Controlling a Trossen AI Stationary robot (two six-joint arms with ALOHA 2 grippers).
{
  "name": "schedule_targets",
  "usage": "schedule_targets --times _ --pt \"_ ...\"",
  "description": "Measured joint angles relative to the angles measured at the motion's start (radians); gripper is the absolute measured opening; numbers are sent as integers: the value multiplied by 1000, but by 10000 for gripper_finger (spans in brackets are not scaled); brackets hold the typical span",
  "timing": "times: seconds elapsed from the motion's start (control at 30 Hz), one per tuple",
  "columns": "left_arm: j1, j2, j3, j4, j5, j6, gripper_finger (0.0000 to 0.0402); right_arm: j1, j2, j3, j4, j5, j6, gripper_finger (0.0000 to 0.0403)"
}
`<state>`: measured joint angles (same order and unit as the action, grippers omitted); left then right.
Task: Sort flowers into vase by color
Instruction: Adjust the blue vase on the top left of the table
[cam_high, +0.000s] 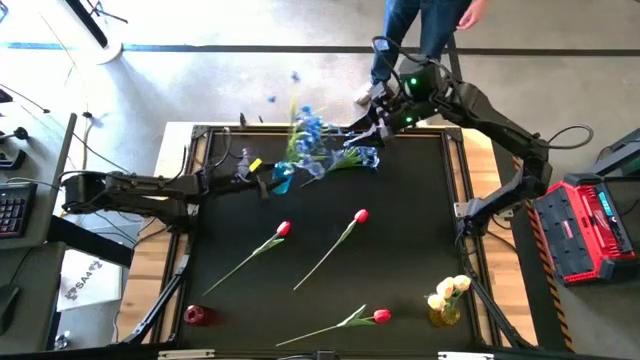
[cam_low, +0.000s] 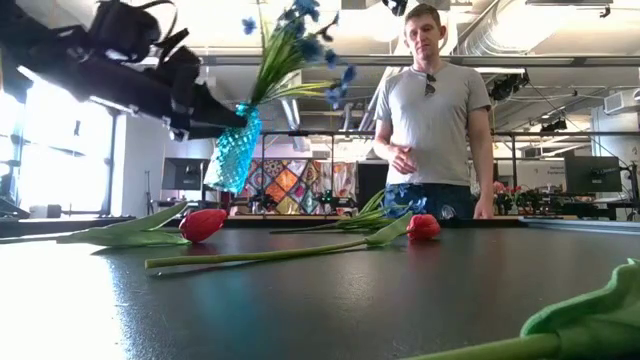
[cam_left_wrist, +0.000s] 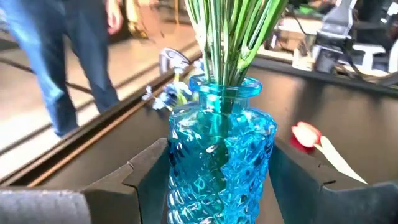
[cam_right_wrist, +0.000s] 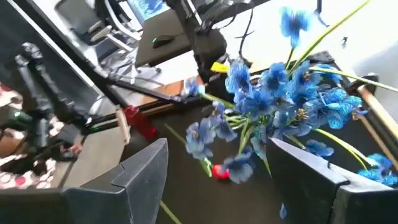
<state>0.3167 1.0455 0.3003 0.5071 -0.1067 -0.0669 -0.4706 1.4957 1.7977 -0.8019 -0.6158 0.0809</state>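
From above, the left gripper (cam_high: 268, 180) reaches over the black table (cam_high: 400, 250) and is clamped on a blue glass vase (cam_high: 283, 178), which leans and carries a bushy blue spray (cam_high: 308, 130) on green stems. The right gripper (cam_high: 372, 125) sits near the far edge with its fingers spread; whether it touches the second blue spray (cam_high: 352, 157) lying just beside it cannot be told. Three red tulips lie flat on the table: one (cam_high: 283, 229) left of centre, one (cam_high: 361, 215) at the centre, one (cam_high: 381, 317) near the front edge. A small red vase (cam_high: 195, 315) stands at the front left, and a yellow vase (cam_high: 446, 312) at the front right holds a bunch of pale yellow tulips (cam_high: 450, 290).

At table height, the blue vase (cam_low: 234, 150) hangs tilted in the air, clear of the surface, with blue blossoms (cam_low: 312, 40) fanning upward. Two red tulips (cam_low: 203, 224) (cam_low: 423, 227) lie on long green stems, and a person (cam_low: 432, 110) stands behind the table.

The left wrist view shows the vase (cam_left_wrist: 217, 168) as faceted, clear turquoise glass, pinched between both dark fingers (cam_left_wrist: 140, 168), with many thin green stems (cam_left_wrist: 230, 37) packed into its neck.

The right wrist view shows open fingers (cam_right_wrist: 146, 171) with clustered small blue blossoms (cam_right_wrist: 280, 99) between and beyond them.
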Motion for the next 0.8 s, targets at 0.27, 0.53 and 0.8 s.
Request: schedule_targets --times 0.27,0.53,0.8 --pt "1 -43 -175 162 -117 28 211 68 0 0 104 172 128 259" --pt "13 -44 -289 300 -221 28 211 146 52 0 98 335 185 259" --pt "19 -45 -286 300 -241 -34 211 199 124 0 157 360 234 259"
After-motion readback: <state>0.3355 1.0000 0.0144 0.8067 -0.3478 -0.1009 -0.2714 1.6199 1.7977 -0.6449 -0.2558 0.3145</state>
